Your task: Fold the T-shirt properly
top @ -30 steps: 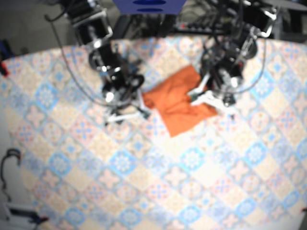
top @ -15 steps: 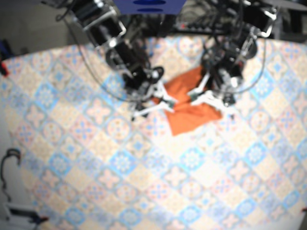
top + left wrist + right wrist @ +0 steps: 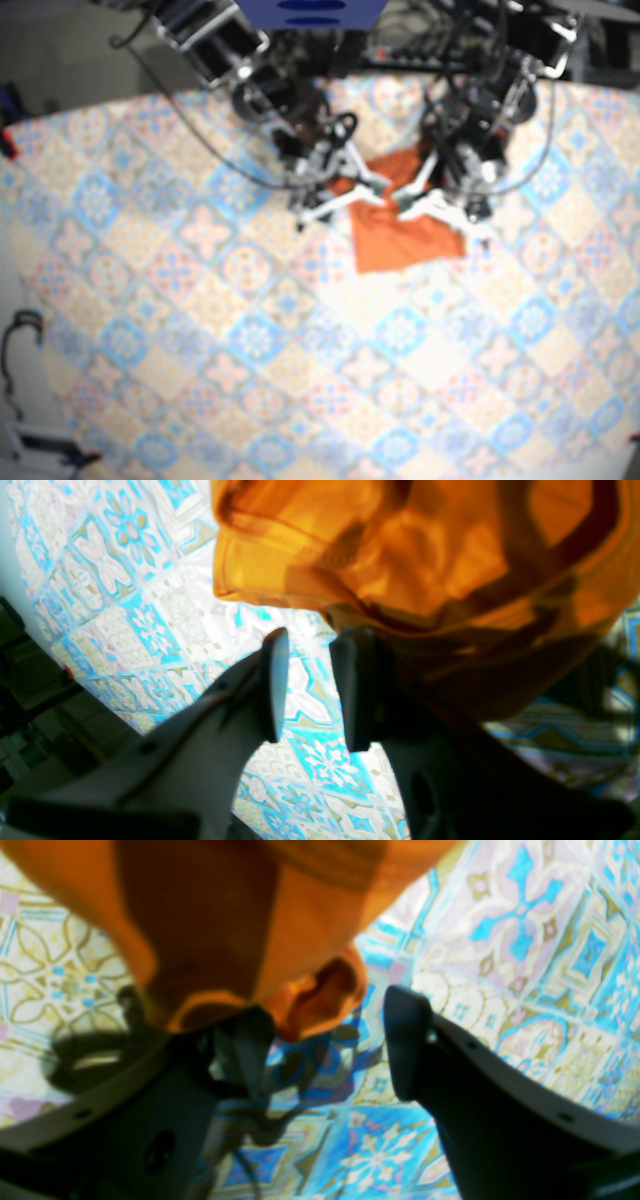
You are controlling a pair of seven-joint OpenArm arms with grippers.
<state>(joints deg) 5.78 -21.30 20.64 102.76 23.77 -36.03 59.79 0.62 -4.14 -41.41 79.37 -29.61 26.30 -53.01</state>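
Note:
The orange T-shirt (image 3: pixel 405 228) lies as a small folded bundle at the table's back centre. In the base view my right gripper (image 3: pixel 347 192) is over its left edge and my left gripper (image 3: pixel 428 200) over its upper right part. In the right wrist view the right gripper (image 3: pixel 325 1050) stands wide open; the T-shirt (image 3: pixel 200 925) drapes over the left finger and a rolled fold sits between the jaws. In the left wrist view the left gripper (image 3: pixel 312 685) is a little open with only table between its fingers. There the T-shirt (image 3: pixel 410 565) bunches above and against the dark right finger (image 3: pixel 352 690).
The patterned tablecloth (image 3: pixel 300 350) covers the whole table. Both arms and their cables crowd the back centre, below a blue box (image 3: pixel 310 12) beyond the far edge. Dark gear (image 3: pixel 25 340) sits off the table's left edge.
My right gripper has swept rightward and toward the back, bringing the shirt's left corner along. The shirt is now narrower. The left gripper has stayed in place.

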